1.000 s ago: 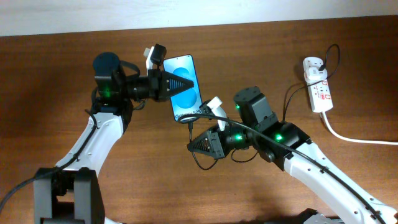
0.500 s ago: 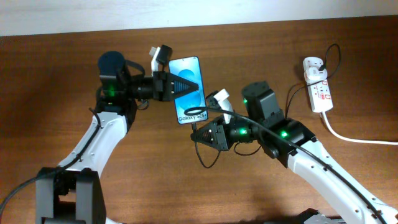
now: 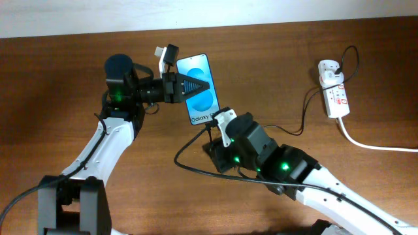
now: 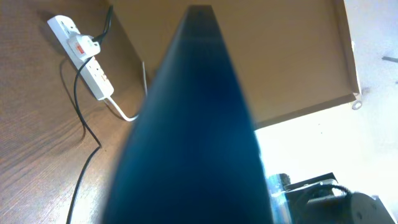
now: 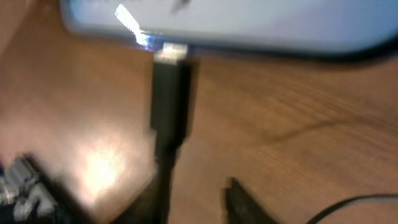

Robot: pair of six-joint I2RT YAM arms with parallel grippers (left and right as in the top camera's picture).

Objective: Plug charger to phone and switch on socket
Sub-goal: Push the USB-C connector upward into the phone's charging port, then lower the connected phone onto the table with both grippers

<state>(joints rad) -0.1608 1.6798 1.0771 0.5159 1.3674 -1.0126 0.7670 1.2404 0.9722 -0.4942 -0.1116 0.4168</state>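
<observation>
My left gripper is shut on the phone and holds it tilted above the table, blue screen up; in the left wrist view its dark edge fills the middle of the frame. My right gripper sits just below the phone's lower end. In the blurred right wrist view the charger's connector tip meets the edge of the phone. The black cable runs down along the left finger of the right gripper, with a gap to the right finger. The socket lies at the far right.
The charger's black cable passes under my right arm and runs back to the socket. A thick white cord leaves the socket toward the right edge. The table's far edge is close behind the phone.
The phone has moved slightly right. My right arm has swung round and its gripper has opened under the phone's lower end, leaving the connector in it. The arm's own cable loop has spread out to the left.
</observation>
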